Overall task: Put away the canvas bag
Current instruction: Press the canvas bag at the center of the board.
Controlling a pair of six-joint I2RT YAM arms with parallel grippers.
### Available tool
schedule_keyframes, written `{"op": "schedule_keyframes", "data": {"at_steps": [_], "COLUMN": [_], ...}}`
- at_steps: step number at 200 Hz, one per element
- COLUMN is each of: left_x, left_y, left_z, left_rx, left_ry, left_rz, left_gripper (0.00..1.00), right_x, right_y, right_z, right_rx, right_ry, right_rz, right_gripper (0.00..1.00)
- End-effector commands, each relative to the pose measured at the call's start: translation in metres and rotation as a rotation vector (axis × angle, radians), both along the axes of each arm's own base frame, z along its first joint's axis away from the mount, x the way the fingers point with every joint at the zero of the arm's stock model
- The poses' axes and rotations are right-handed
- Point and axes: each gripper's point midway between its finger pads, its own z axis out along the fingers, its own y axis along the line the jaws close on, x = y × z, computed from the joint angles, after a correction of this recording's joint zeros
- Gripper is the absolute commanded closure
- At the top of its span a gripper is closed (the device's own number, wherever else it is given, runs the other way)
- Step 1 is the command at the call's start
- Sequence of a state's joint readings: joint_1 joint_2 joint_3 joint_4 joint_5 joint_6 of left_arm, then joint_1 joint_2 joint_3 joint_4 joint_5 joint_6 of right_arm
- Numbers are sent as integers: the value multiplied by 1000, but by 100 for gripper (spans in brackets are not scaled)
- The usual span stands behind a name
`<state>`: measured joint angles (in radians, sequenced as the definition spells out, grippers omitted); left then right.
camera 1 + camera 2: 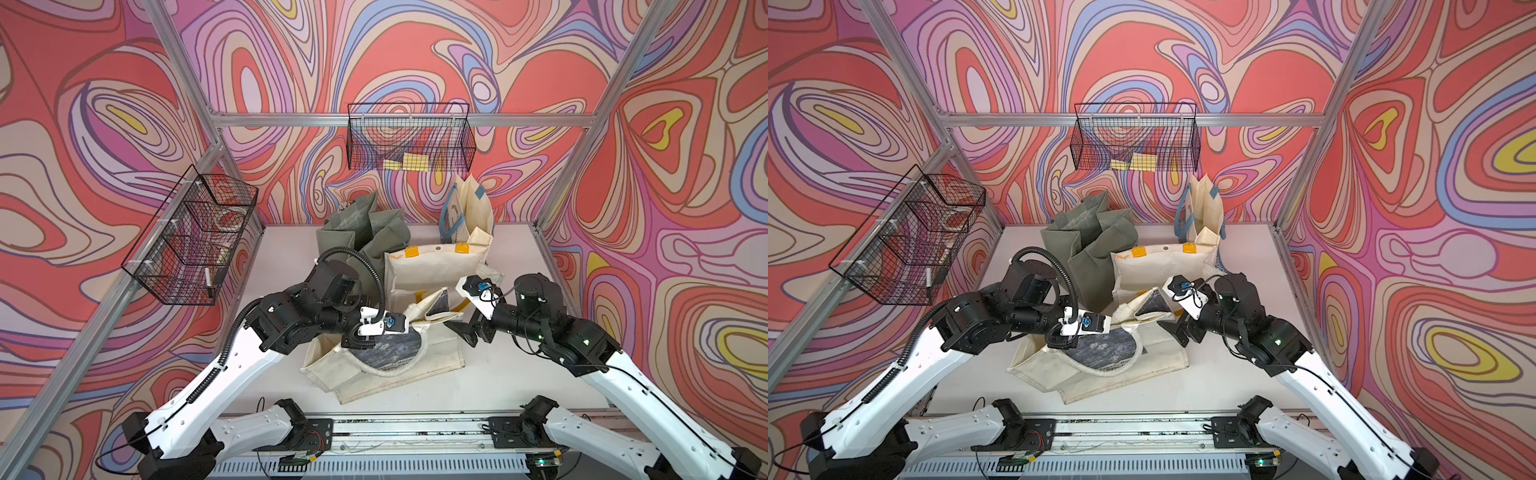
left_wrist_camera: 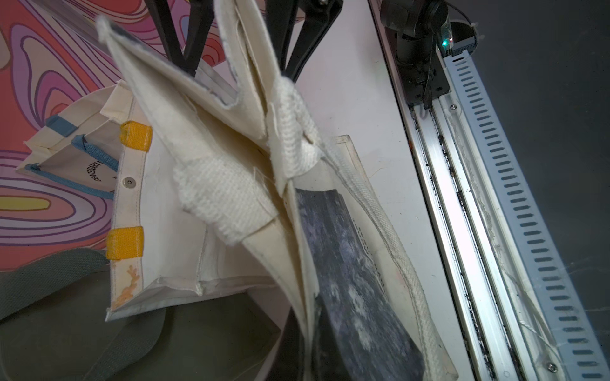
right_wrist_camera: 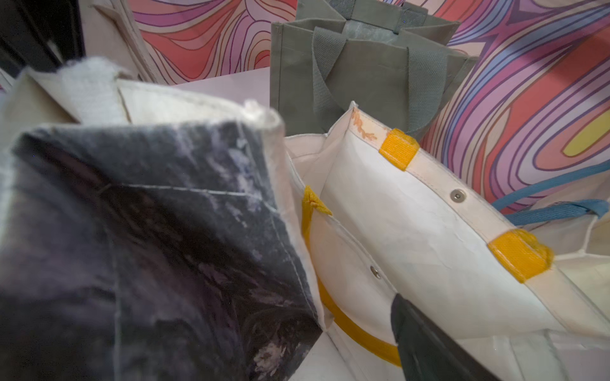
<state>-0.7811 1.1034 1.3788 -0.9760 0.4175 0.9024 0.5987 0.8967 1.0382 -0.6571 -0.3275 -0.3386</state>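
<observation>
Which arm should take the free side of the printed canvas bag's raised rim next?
Right. The right gripper is open and sits right beside the raised rim of the printed canvas bag. The left gripper is shut on the bag's cloth, holding that rim up.

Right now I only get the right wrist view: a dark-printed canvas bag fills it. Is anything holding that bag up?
Observer: Yes, the left claw is shut on the rim of the canvas bag, holding one corner raised.
Operator: And the claw on my side?
Observer: The right claw is open, near the raised flap, gripping nothing.
Operator: Any storage around?
Observer: A wire basket on the back wall, a second wire basket on the side wall.
</observation>
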Motion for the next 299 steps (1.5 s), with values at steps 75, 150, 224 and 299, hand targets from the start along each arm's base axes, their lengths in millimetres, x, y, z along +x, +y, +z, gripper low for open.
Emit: {"op": "schedule_keyframes", "data": {"at_steps": [75, 150, 224, 299], "left_x": [3, 16, 11, 12], "left_y": [-11, -7, -18, -55], "left_z": [19, 28, 64, 80], "left_rx": [-32, -87, -219, -269], "left_ry": [-92, -78, 98, 306], "left_rz": [-84, -1, 86, 205], "left_gripper": [100, 100, 43, 21], "right_x": [-19, -20, 1, 8], "right_y": [39, 31, 32, 38], "right_z": [15, 7, 18, 37], "right_rx": [139, 174, 246, 273], "right_ry": [108, 65, 59, 106], "right_rz": [248, 202, 94, 82], "right_gripper": [7, 70, 100, 100]}}
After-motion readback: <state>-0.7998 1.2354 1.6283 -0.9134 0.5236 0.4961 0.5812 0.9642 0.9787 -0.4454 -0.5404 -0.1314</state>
